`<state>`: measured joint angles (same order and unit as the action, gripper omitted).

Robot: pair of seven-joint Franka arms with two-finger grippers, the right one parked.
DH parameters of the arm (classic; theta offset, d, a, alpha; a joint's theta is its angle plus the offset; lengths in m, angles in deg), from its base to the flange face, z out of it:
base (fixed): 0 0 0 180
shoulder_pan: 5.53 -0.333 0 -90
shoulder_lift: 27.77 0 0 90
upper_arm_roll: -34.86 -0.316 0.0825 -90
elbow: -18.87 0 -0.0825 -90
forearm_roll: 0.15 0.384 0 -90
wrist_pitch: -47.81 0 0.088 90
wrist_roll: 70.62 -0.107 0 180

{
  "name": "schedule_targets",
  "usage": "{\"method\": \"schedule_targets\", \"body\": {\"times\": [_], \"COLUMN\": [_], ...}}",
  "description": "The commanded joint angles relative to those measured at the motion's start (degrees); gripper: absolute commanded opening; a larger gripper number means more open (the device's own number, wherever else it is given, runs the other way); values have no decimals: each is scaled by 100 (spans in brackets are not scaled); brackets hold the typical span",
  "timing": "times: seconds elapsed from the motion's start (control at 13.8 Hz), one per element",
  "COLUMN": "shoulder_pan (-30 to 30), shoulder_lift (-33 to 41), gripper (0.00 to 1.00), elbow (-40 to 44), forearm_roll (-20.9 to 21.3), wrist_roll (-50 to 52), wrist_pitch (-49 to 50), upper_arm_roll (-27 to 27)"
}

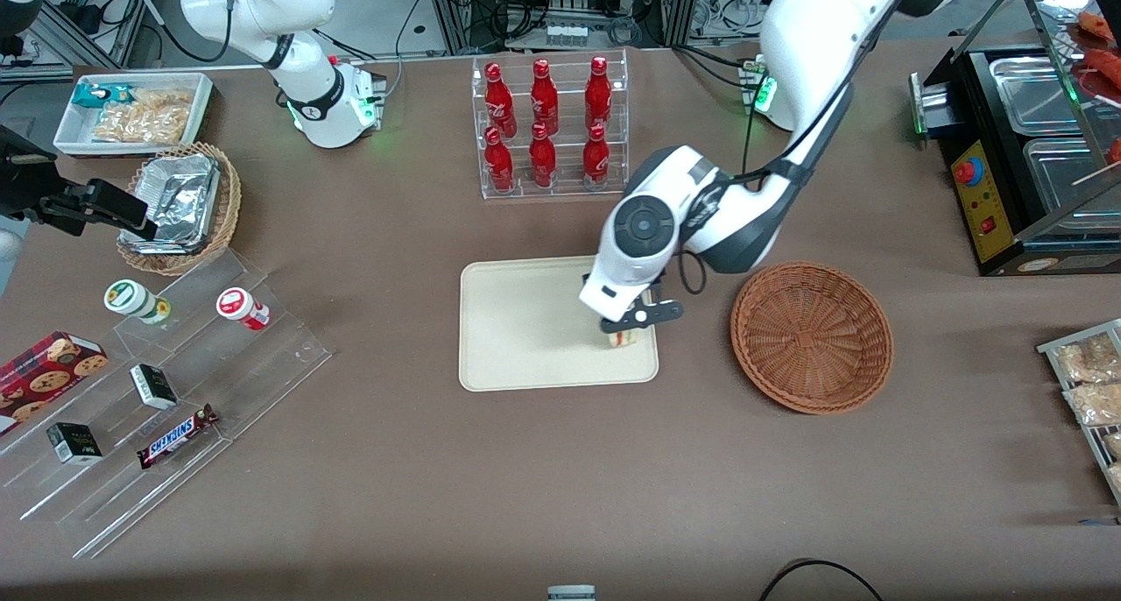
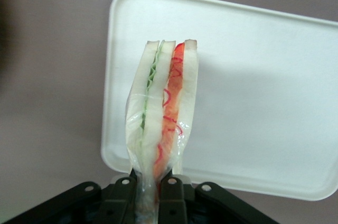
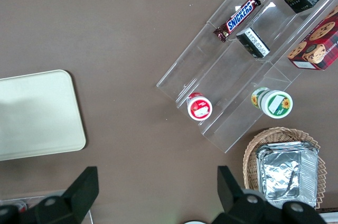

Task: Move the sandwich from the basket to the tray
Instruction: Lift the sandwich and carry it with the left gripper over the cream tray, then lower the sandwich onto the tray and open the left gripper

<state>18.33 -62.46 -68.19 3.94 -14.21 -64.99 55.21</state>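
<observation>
Front view first, going across the table: a stepped clear plastic stand (image 1: pixel 166 382) with a Snickers bar (image 1: pixel 178 435), small boxes and two little cups is sitting toward the parked arm's end, with a tan basket lined with foil (image 1: pixel 179 205) just above it in that shot. A clear rack of red bottles (image 1: pixel 550 126) is standing farther from the camera than the tray (image 1: pixel 525 338).

The gripper (image 1: pixel 632 323) is hanging over the tray's end that is nearest the round brown basket (image 1: pixel 812 335), and it's pinching the sandwich (image 1: pixel 623 338). The fingers (image 2: pixel 171 189) are pressed tight on the clear wrap at one end of the wedge, so the sandwich (image 2: pixel 165 108) is sticking straight out from between them, with the green layer on one side and the red layer on the other.

In the wrist shot the sandwich is lining up over the tray (image 2: pixel 253 76), close to one rounded corner and the rim there. Whether it's actually touching the tray surface, can't tell.

Most of the tray is showing bare cream surface toward the parked arm's end. The brown basket is sitting beside the tray toward the working arm's end, apart from it, with a strip of brown table between the two. The basket is holding nothing.
</observation>
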Motion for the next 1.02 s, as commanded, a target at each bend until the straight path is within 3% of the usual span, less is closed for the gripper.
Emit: {"method": "schedule_targets", "body": {"times": [0.0,0.58,0.94], "shoulder_pan": [407,734,813], "shoulder_lift": [-652,-1172,-1295], "gripper": [5,6,7], "elbow": [829,1139,1130], "forearm_roll": [310,364,663], "wrist_roll": [544,669,695], "wrist_pitch": [66,-410,-638], "upper_arm_roll": [-49,-40,-49]}}
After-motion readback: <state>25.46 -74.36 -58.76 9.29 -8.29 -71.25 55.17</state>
